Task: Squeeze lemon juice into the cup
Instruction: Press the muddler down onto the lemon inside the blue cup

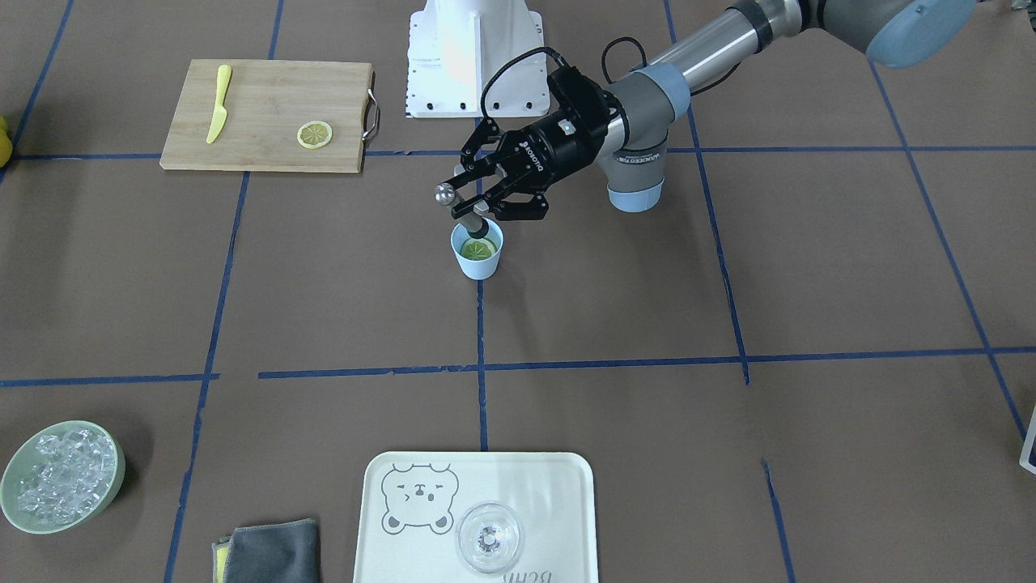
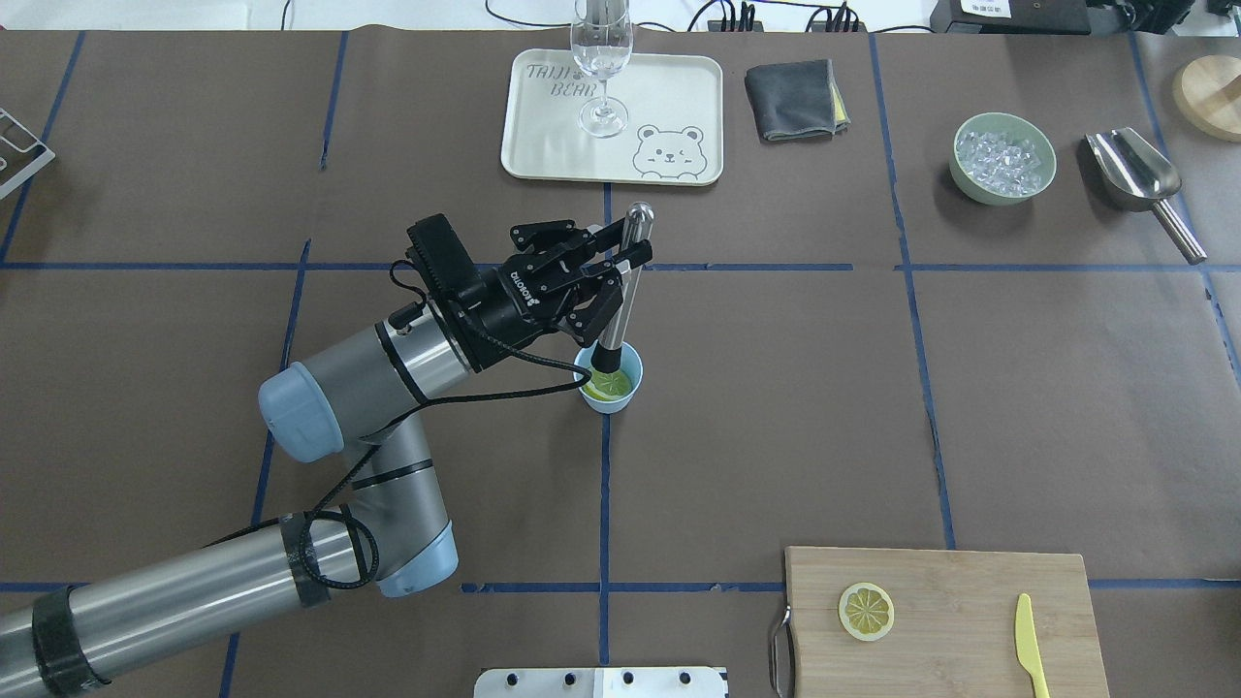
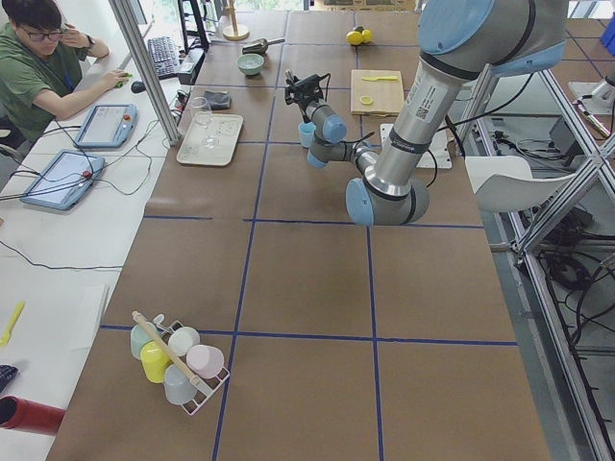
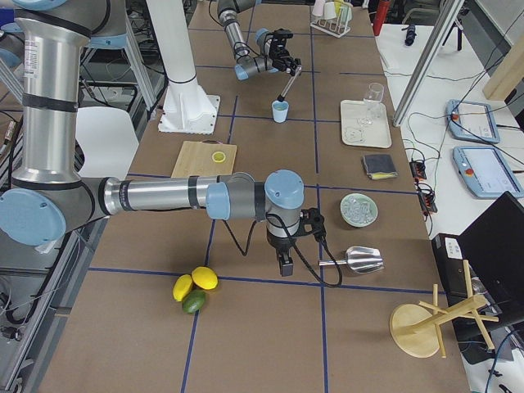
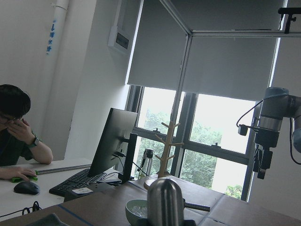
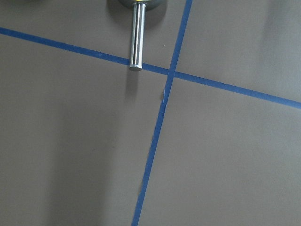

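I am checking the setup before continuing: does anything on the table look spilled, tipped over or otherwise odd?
Nothing stands out. The cup stands upright with the lemon slice inside, no spill shows around it, and the left hand holds the metal muddler slanted into it. The glass stands upright on its tray.

Silver arms [image 2: 194, 591], pale-blue joint caps [image 2: 301, 427], black cabled left hand [image 2: 623, 262].

Lemon [image 2: 609, 387] in cup [image 2: 613, 407] under muddler [image 2: 621, 301] — slice [image 2: 866, 611] on board [image 2: 970, 620].
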Controlling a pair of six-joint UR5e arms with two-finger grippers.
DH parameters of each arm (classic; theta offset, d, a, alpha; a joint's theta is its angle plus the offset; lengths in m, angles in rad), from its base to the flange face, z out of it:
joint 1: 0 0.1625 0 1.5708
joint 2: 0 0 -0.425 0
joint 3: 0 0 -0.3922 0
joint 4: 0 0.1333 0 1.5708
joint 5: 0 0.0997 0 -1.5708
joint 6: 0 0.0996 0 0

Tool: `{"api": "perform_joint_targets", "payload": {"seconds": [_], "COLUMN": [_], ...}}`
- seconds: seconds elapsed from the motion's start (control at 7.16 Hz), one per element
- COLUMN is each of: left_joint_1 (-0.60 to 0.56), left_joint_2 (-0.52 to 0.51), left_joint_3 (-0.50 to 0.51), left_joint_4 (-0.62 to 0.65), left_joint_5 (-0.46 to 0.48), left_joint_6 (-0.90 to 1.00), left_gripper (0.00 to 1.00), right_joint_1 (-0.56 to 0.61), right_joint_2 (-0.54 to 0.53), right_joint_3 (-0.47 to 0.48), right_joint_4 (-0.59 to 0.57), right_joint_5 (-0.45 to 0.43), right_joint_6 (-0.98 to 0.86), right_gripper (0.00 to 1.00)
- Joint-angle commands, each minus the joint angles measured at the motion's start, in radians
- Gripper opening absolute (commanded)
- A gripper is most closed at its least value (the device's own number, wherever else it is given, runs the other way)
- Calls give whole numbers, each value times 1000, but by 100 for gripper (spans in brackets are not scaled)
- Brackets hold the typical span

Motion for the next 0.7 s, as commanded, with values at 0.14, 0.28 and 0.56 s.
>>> {"api": "perform_joint_targets", "payload": {"seconds": [0.14, 0.28, 0.56], "left_joint_1": [32, 68, 84], "left_joint_2": [1, 0, 1], "left_joint_3": [46, 64, 77], "left_joint_4": [3, 3, 6], "left_joint_5": [29, 79, 104], "left_joint_6": [2, 55, 92], "left_gripper": [0, 0, 0], "right_joint_1": [0, 0, 0], "right_joint_2": [2, 4, 4], "right_joint_3": [-10, -10, -12], "right_joint_4": [2, 2, 3], "right_joint_5": [-1, -1, -1], "right_joint_6": [0, 0, 0], "right_gripper": [100, 100, 100]}}
